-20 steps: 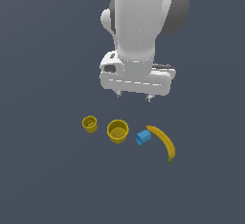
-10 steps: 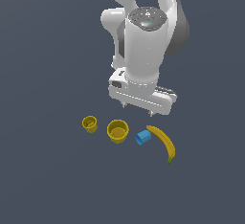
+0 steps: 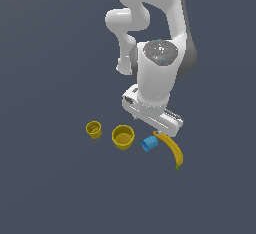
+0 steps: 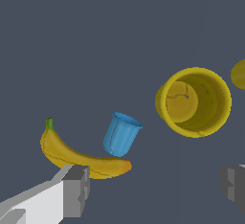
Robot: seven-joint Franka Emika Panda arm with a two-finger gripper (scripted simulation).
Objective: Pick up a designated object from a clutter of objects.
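From my station I see the arm bent low over the clutter, its gripper (image 4: 155,189) spread wide with nothing between the two grey fingers (image 4: 76,191), which show well apart at the edge of the wrist view. The small blue cup (image 3: 149,143) lies tipped on its side on the dark floor, between the larger yellow cup (image 3: 123,136) and the banana (image 3: 171,149). In the wrist view the blue cup (image 4: 120,133) lies with its closed end just beside, perhaps touching, the banana (image 4: 79,155); I cannot tell which. The larger yellow cup (image 4: 194,102) stands upright, mouth open to the camera, near the blue cup but apart from it. The smaller yellow cup (image 3: 93,129) stands upright at the exterior view's left, apart from the larger one. In the exterior view the hand hangs just above the blue cup and the banana's near end, not touching either as far as I can see.
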